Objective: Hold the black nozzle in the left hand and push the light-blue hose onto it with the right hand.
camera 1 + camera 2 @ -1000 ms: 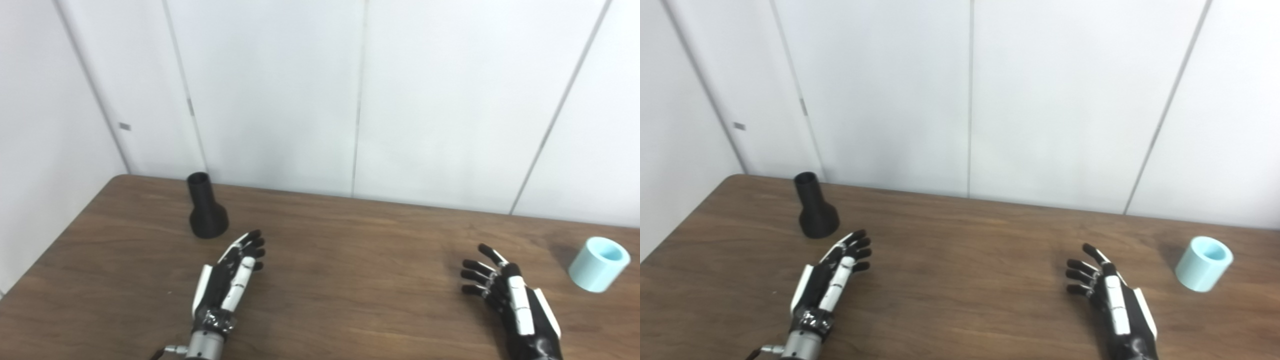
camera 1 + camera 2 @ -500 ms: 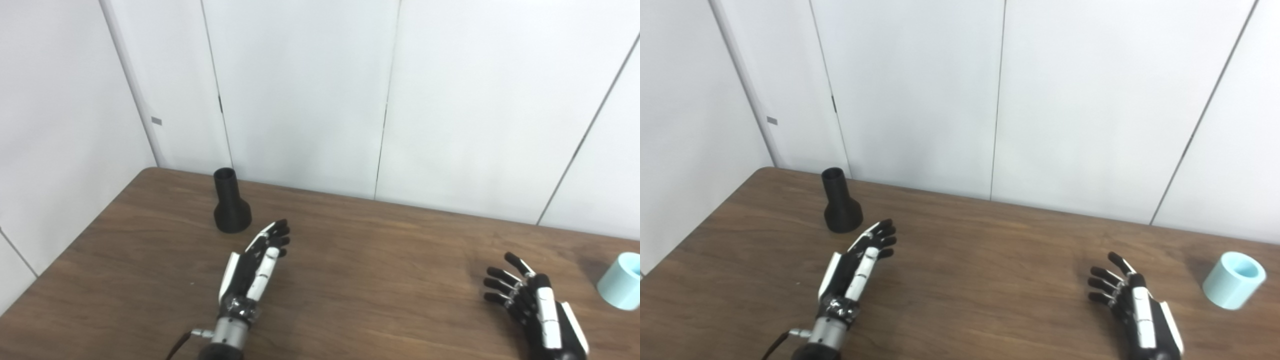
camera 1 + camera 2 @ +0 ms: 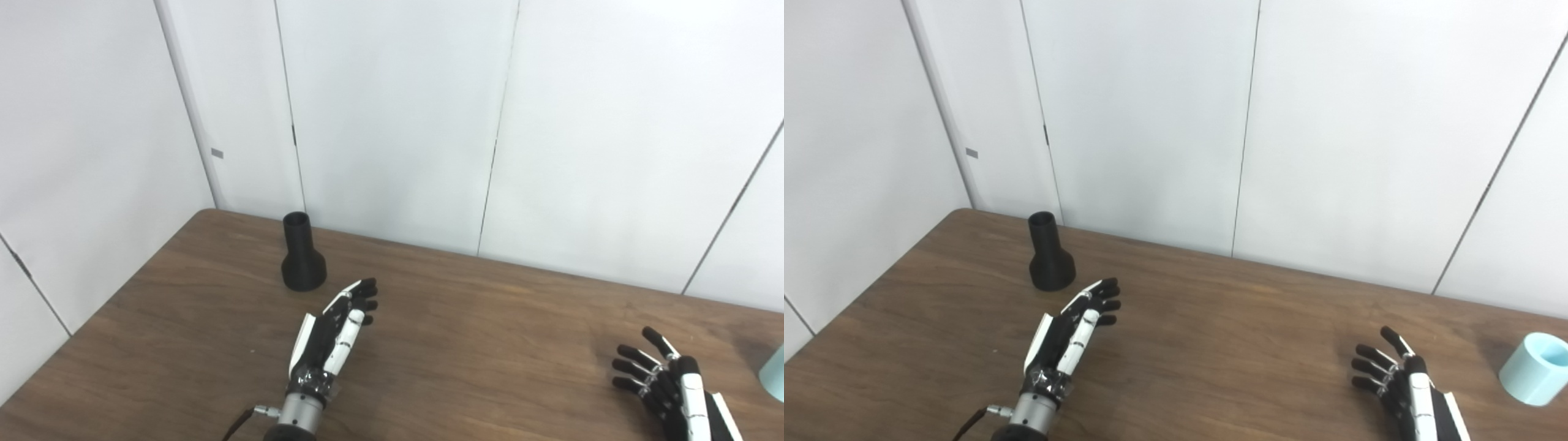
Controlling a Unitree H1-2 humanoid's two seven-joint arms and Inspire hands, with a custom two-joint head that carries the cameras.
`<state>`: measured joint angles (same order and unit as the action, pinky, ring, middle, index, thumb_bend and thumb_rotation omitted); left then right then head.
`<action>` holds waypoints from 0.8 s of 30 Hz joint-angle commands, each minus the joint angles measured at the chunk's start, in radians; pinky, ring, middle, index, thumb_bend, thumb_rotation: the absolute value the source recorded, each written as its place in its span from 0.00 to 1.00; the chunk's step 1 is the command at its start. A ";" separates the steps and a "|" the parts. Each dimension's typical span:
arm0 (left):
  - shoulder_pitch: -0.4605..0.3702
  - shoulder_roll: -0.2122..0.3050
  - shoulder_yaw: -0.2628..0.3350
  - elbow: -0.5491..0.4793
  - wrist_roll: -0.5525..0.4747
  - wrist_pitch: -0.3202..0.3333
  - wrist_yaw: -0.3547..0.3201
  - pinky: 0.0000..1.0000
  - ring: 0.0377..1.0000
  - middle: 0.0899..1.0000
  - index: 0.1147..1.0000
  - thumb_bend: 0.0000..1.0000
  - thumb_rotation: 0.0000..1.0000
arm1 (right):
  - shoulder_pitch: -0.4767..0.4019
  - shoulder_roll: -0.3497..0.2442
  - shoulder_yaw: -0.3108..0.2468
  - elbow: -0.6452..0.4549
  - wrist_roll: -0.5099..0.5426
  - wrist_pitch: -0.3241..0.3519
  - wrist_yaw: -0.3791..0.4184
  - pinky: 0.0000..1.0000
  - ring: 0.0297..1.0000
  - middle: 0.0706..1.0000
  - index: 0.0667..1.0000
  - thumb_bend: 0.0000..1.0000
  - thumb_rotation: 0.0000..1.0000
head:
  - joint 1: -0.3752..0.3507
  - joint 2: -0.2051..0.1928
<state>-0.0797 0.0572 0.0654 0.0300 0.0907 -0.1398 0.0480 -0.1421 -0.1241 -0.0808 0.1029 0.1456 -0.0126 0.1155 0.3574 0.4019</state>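
My left hand (image 3: 1072, 334) hovers empty, fingers spread, near the upright black nozzle (image 3: 1048, 260) to grasp it, while my right hand (image 3: 1402, 386), also splayed and empty, waits beside what seems the light-blue hose (image 3: 1532, 369).

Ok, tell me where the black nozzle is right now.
The black nozzle stands upright, wide end down, on the far left part of the table, near the wall, just beyond the open left hand, which is not touching it.

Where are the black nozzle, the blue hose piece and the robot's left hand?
black nozzle (image 3: 1051, 274), right eye view, flared base.
light-blue hose (image 3: 1526, 375), right eye view, outer wall.
left hand (image 3: 334, 331), left eye view, back of hand.
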 commanded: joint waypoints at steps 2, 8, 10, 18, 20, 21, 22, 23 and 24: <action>0.050 -0.019 -0.013 0.045 0.003 0.004 0.009 0.76 0.80 0.83 0.82 0.33 0.75 | 0.025 -0.016 -0.015 0.003 0.000 0.035 -0.011 0.63 0.73 0.75 0.90 0.38 1.00 | 0.001 0.000; 0.068 -0.010 -0.016 -0.003 0.052 0.017 0.026 0.75 0.80 0.83 0.83 0.34 0.59 | 0.033 -0.015 -0.014 -0.016 -0.003 0.045 -0.013 0.63 0.73 0.75 0.90 0.38 1.00 | 0.008 0.013; 0.074 -0.014 -0.006 -0.032 0.067 0.029 0.045 0.74 0.79 0.82 0.83 0.37 0.51 | 0.039 -0.015 -0.014 -0.032 -0.001 0.055 -0.012 0.63 0.74 0.76 0.90 0.38 1.00 | 0.009 0.018; 0.076 -0.021 0.042 -0.142 0.203 0.027 0.169 0.64 0.68 0.70 0.75 0.63 0.17 | 0.053 -0.013 -0.018 -0.089 -0.017 0.106 -0.027 0.63 0.72 0.74 0.90 0.38 1.00 | 0.010 0.034; 0.067 -0.029 0.072 -0.168 0.211 0.052 0.202 0.62 0.66 0.69 0.75 0.70 0.13 | 0.053 -0.014 -0.020 -0.094 -0.020 0.112 -0.028 0.63 0.72 0.73 0.89 0.37 1.00 | 0.009 0.036; 0.061 -0.033 0.091 -0.181 0.211 0.066 0.217 0.62 0.66 0.69 0.76 0.72 0.11 | 0.052 -0.014 -0.021 -0.095 -0.022 0.114 -0.029 0.63 0.72 0.73 0.89 0.37 1.00 | 0.009 0.036; 0.056 -0.034 0.111 -0.194 0.207 0.081 0.231 0.62 0.66 0.70 0.76 0.73 0.10 | 0.051 -0.013 -0.022 -0.099 -0.025 0.121 -0.033 0.64 0.72 0.73 0.89 0.37 1.00 | 0.005 0.036; 0.050 -0.032 0.130 -0.203 0.206 0.088 0.243 0.63 0.66 0.70 0.78 0.75 0.09 | 0.052 -0.013 -0.022 -0.104 -0.029 0.127 -0.036 0.64 0.72 0.73 0.89 0.36 1.00 | 0.003 0.037; 0.047 -0.031 0.140 -0.209 0.207 0.093 0.250 0.64 0.66 0.70 0.78 0.77 0.08 | 0.052 -0.013 -0.022 -0.108 -0.032 0.133 -0.037 0.64 0.72 0.73 0.89 0.36 1.00 | 0.001 0.038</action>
<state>-0.0029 0.0210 0.1978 -0.1338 0.2891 -0.0418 0.2718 -0.1060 -0.1234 -0.0870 0.0060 0.1285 0.0850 0.1043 0.3574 0.4387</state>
